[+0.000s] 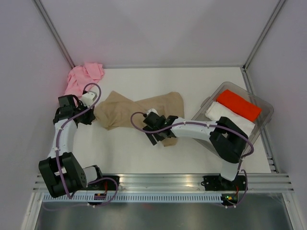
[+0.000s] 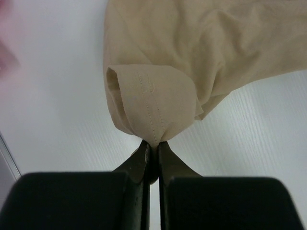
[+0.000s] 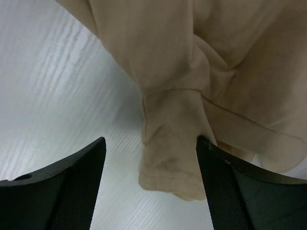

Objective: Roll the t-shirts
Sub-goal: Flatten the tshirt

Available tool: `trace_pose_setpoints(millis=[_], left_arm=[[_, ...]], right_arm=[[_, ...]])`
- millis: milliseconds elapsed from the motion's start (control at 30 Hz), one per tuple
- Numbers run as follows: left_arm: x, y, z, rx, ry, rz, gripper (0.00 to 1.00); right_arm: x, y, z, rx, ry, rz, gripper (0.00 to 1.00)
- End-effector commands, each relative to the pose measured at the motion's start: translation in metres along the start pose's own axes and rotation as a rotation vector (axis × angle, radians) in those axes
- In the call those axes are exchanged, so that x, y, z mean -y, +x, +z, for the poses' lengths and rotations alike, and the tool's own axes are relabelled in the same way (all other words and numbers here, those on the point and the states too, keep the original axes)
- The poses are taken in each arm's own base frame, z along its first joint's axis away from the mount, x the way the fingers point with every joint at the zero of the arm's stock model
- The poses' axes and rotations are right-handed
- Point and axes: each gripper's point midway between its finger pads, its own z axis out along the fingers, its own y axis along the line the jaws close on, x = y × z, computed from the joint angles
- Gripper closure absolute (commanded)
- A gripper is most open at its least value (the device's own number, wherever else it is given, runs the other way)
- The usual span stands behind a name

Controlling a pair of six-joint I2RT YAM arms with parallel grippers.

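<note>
The tan t-shirt lies crumpled flat on the white table, left of the middle of the overhead view. Its long axis runs left to right and tilts slightly upward toward the right, where its wider end reaches the centre of the frame. A sleeve points down toward the bottom of the frame from its lower right edge. At the shirt's lower left end the left gripper is clenched on the cloth. In the left wrist view its gripper pinches a stitched hem, which folds into a small open loop just above the fingertips, and the rest of the shirt spreads away to the upper right. The right gripper sits at the lower edge of the shirt, and in its wrist view the jaws of this gripper stand wide apart and hold nothing. The sleeve cuff lies on the table between the fingers, nearer the right-hand one. The pink t-shirt is bunched in the table's upper left corner against the wall, apart from the tan one. At the right side a clear plastic bin sits at an angle, holding a folded red cloth beside a folded white cloth.
</note>
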Motion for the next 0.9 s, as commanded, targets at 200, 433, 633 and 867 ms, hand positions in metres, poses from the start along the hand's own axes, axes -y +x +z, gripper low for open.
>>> trace_pose_setpoints(millis=[200, 433, 633, 867], left_arm=[[0.002, -0.004, -0.015, 0.057, 0.005, 0.058, 0.98], [-0.008, -0.016, -0.046, 0.1, -0.004, 0.067, 0.98], [-0.021, -0.042, -0.076, 0.174, -0.013, 0.07, 0.98], [-0.023, -0.059, -0.096, 0.208, -0.022, 0.091, 0.98]], right_arm=[[0.013, 0.029, 0.009, -0.051, 0.095, 0.093, 1.0], [0.02, -0.058, -0.118, 0.273, 0.058, 0.165, 1.0], [0.023, -0.156, -0.235, 0.598, -0.056, 0.147, 1.0], [0.082, -0.274, -0.269, 0.78, -0.172, 0.221, 0.99]])
